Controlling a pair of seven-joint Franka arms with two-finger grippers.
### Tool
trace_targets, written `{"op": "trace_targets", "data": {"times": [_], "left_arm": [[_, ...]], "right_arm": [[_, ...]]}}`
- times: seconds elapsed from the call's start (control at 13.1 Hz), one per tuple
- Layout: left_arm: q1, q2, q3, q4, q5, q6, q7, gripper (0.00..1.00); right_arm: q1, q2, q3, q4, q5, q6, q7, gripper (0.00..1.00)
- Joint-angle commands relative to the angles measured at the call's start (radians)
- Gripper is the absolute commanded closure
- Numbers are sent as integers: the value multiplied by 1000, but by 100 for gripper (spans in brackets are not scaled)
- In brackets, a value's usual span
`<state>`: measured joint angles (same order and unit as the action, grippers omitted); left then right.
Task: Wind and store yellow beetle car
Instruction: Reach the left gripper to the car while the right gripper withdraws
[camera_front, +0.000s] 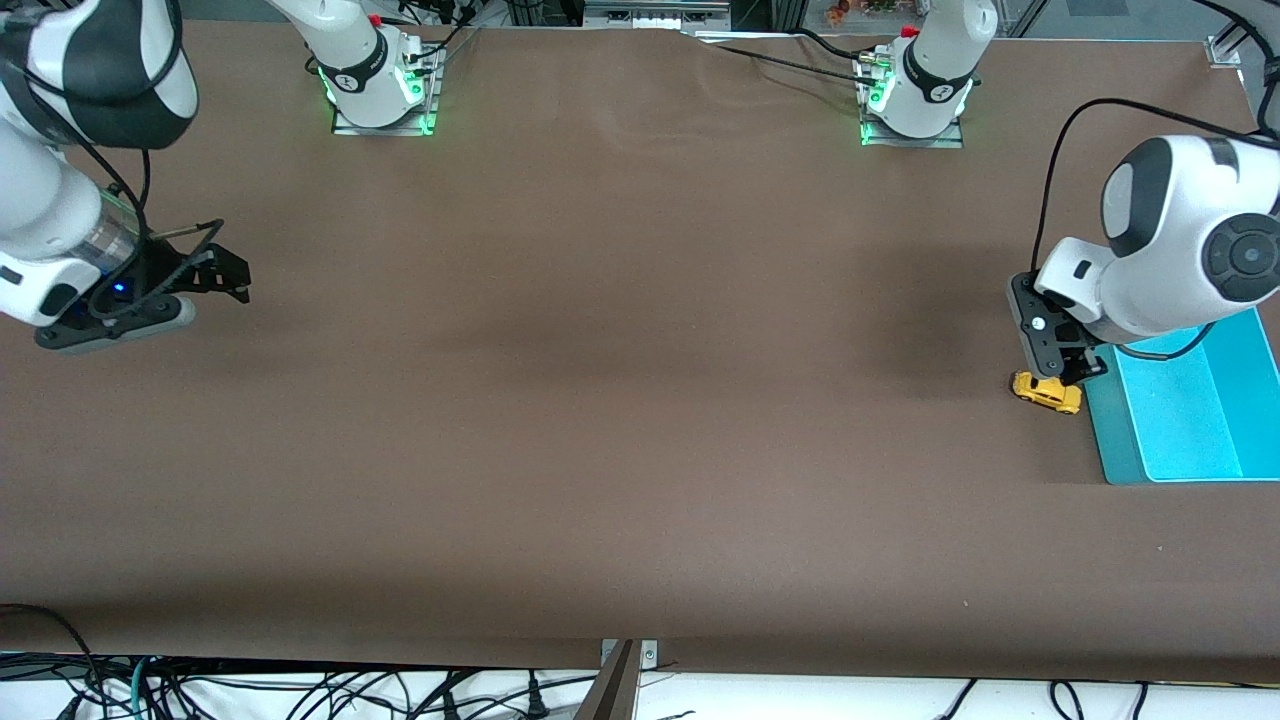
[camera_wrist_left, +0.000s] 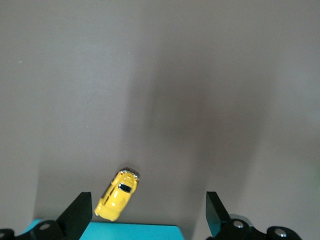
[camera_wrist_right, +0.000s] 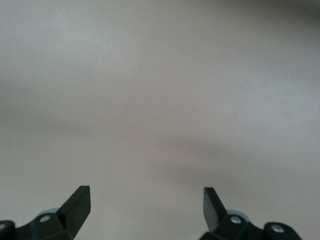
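The teal bin runs past the front view's edge, partly covered by the left arm.

No text, label, brand name, number or sign can be read anywhere in the three views. The only marks that resemble one are small round emblems on the dark bands of the two arm bases at the top of the front view and a small round white mark on the dark body of the left gripper, and their characters cannot be made out.
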<state>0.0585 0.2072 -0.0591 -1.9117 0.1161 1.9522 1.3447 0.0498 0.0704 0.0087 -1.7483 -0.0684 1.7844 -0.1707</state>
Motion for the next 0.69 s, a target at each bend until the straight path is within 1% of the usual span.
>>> {"op": "trace_targets", "data": {"times": [0.0, 0.08, 0.15, 0.31, 0.46, 0.61], "left_arm": [[61, -26, -13, -124, 22, 152, 167, 0], [73, -25, -11, -160, 22, 215, 222, 0], [76, -22, -10, -188, 22, 276, 287, 0], [90, -5, -5, -219, 22, 373, 396, 0], [113, 27, -2, -222, 22, 433, 485, 0], [158, 37, 10, -257, 20, 511, 604, 0]], "right_arm": [[-11, -61, 5, 3, 79, -98, 187, 0], [-14, -67, 1, 10, 103, -129, 251, 0], [-22, -69, -7, 32, 110, -170, 293, 0], [-47, -72, -15, 76, 113, -253, 303, 0], [-76, -84, -16, 85, 93, -241, 299, 0], [-97, -84, -44, 92, 107, -205, 298, 0]]}}
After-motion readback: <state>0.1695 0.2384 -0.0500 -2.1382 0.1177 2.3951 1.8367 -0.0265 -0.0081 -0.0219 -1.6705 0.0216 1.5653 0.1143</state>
